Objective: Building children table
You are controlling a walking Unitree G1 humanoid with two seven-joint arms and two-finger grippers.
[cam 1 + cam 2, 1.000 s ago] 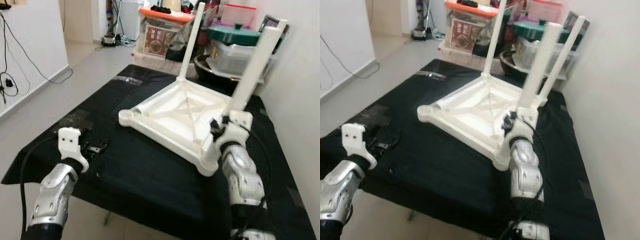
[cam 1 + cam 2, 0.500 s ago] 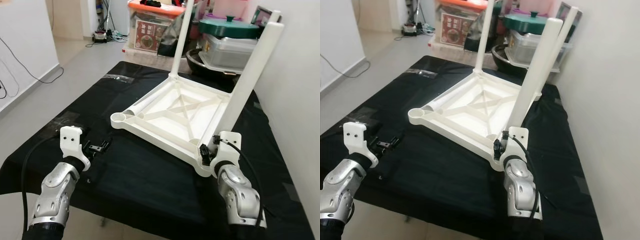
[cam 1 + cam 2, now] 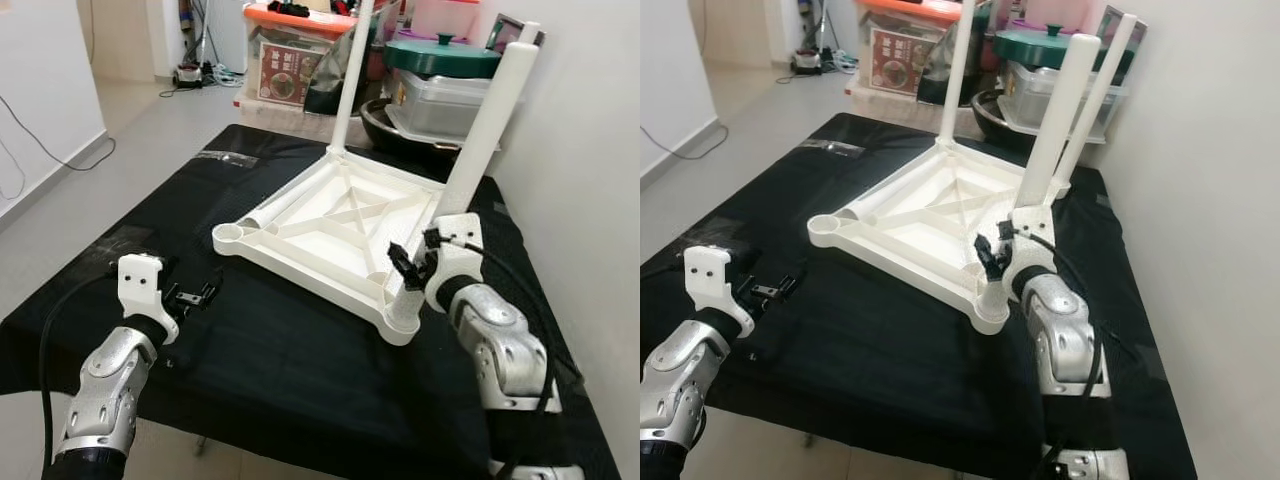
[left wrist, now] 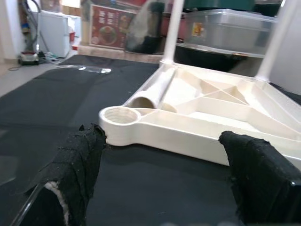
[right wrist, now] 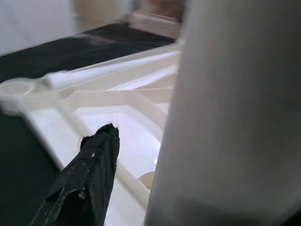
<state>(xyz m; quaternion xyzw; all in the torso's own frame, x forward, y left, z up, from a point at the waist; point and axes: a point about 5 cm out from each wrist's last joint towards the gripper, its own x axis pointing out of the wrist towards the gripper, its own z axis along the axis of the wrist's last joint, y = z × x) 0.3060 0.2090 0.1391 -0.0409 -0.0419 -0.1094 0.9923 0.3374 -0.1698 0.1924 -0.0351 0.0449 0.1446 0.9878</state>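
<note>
A white children's table (image 3: 300, 262) lies upside down on a black cloth (image 3: 280, 360). Two legs stand in its far corners, one of them the far left leg (image 3: 348, 80). A loose leg (image 3: 288, 207) lies inside the frame beside the empty left socket (image 3: 230, 237). My right gripper (image 3: 405, 268) is open at another table leg (image 3: 485, 130), which stands in the near corner socket (image 3: 400, 322). In the right wrist view this leg (image 5: 235, 117) sits against one finger (image 5: 91, 169). My left gripper (image 3: 195, 295) hovers open over the cloth, short of the left socket (image 4: 117, 115).
Storage boxes (image 3: 300, 60) and a green-lidded container (image 3: 440, 55) crowd the far side. A white wall (image 3: 590, 200) runs close along the right. Bare floor with cables (image 3: 60, 150) lies to the left. The cloth's front edge (image 3: 300, 440) is near me.
The camera has shifted. My right gripper has risen a little while the leg stays in the near corner socket. My left gripper has hardly moved.
</note>
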